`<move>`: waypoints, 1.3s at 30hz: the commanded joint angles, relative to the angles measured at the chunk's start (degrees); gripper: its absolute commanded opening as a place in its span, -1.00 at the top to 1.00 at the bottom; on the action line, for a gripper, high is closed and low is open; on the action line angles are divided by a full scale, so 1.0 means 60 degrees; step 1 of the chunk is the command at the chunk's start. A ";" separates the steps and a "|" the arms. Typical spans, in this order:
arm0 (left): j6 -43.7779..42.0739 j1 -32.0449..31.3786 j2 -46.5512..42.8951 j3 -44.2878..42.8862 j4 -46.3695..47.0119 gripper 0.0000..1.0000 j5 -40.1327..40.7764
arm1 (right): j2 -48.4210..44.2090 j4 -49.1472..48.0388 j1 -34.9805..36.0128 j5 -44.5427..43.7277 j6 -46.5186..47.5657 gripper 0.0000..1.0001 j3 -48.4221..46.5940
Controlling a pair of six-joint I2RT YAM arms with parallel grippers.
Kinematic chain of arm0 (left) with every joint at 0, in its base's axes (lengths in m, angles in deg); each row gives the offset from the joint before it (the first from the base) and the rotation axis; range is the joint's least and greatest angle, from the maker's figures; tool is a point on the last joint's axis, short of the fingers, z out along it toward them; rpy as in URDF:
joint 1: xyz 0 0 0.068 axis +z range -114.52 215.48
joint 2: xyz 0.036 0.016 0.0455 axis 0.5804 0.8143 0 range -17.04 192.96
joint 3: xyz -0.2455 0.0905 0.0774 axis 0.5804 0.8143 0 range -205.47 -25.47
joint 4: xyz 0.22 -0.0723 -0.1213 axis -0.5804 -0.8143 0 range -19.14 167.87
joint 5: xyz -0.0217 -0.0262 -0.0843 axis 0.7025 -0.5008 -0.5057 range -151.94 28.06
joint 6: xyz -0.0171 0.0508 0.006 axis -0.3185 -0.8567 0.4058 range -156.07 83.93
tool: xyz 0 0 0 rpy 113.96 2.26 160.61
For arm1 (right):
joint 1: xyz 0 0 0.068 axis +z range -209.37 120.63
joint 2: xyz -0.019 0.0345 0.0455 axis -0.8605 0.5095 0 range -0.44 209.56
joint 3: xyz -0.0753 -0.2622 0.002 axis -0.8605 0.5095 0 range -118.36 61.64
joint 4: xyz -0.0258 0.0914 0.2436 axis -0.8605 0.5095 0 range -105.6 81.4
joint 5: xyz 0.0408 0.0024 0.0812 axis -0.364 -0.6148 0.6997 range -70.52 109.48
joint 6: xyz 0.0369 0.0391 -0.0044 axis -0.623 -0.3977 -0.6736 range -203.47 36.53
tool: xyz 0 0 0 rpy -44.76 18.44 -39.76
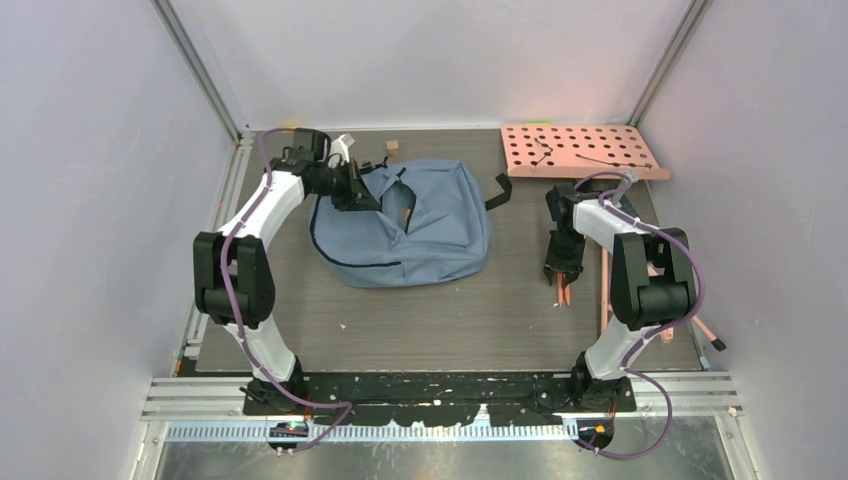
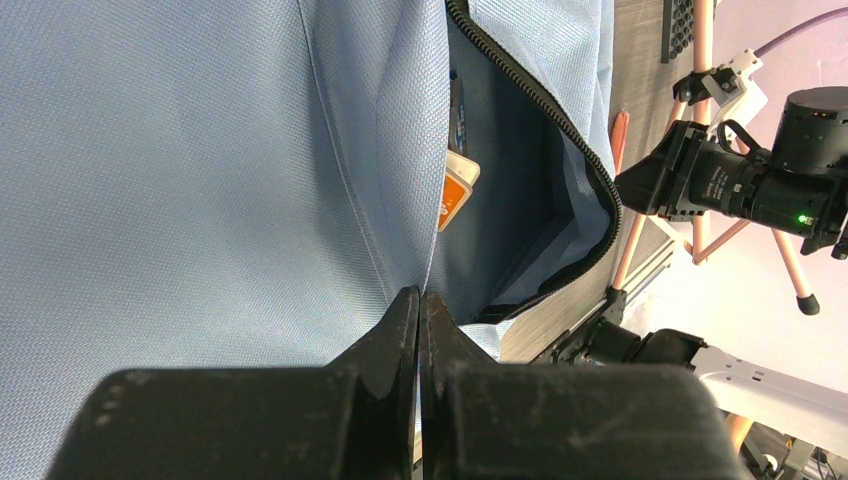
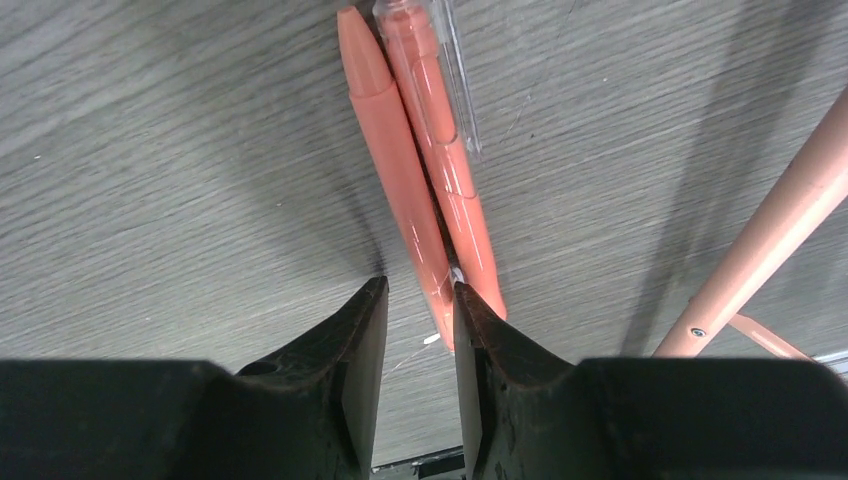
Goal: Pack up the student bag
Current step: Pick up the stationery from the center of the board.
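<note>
Student bag [image 1: 440,235] flat — long axis crosswise, mouth leftward

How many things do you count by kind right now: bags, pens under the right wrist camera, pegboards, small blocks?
Student bag: 1
Orange pens: 2
Pink pegboard: 1
Small tan block: 1
Total: 5
</note>
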 commanded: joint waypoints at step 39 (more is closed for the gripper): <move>-0.0065 0.0185 -0.0374 -0.0357 -0.0030 1.00 -0.0111 | -0.0432 0.0602 0.1029 0.0408 0.0057 0.99 -0.2497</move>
